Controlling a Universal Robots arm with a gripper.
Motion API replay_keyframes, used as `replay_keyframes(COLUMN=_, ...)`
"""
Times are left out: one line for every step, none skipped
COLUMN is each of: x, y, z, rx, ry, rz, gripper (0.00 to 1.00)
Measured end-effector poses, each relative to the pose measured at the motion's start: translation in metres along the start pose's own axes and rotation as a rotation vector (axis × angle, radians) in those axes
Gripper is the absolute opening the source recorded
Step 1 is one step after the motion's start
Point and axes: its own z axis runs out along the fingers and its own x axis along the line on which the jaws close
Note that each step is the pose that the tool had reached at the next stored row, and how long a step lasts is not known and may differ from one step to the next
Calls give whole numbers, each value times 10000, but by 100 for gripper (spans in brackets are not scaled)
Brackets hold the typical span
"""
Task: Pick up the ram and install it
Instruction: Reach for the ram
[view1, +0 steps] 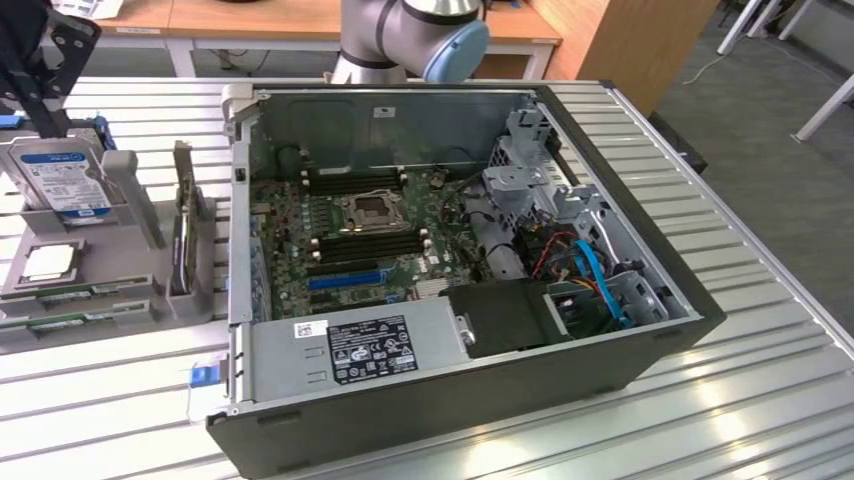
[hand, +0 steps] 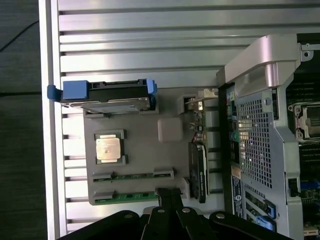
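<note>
end effector (hand: 170, 191): fingers pressed together, gripping nothing, over the grey parts holder (hand: 137, 125) on the worktop (hand: 150, 50). ram (hand: 125, 198) lies in the holder slot nearest the tips, its end just beside them. CPU (hand: 109, 149) and hard drive (hand: 105, 96) sit further out. Open PC case (view1: 561, 390) is off to one side.

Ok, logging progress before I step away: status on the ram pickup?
Gripper shut, above the grey holder. Ram in its holder slot, not lifted. Dark expansion card upright close by.
</note>
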Motion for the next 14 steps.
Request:
replay_keyframes(x=16, y=-1, z=0, rx=0, ry=0, rz=0, gripper=10)
replay_keyframes(x=31, y=-2, z=-1, rx=1, ry=1, rz=0, gripper=10)
replay_keyframes(x=48, y=-3, z=0, rx=0, ry=0, rz=0, gripper=10)
replay_keyframes(x=63, y=-5, z=0, rx=0, ry=1, rz=0, gripper=10)
replay_keyframes(x=79, y=-6, z=0, rx=1, ry=1, rz=0, gripper=10)
replay_keyframes(x=95, y=-7, z=0, rx=1, ry=1, rz=-1, gripper=10)
replay_keyframes(x=110, y=-8, z=1, rx=0, ry=0, rz=0, gripper=10)
replay_keyframes(x=125, y=-10, z=1, rx=0, ry=1, rz=-1, gripper=10)
replay_keyframes(x=139, y=-10, z=1, rx=0, ry=1, rz=0, gripper=10)
replay_keyframes(x=155, y=-12, z=1, rx=1, ry=1, rz=0, gripper=10)
replay_keyframes(x=169, y=-13, z=1, rx=1, ry=2, rz=0, gripper=10)
replay_keyframes(x=184, y=-14, z=1, rx=1, ry=2, rz=0, gripper=10)
replay_keyframes(x=198, y=-15, z=2, rx=1, ry=2, rz=0, gripper=10)
replay_keyframes(x=212, y=-16, z=2, rx=0, ry=2, rz=0, gripper=10)
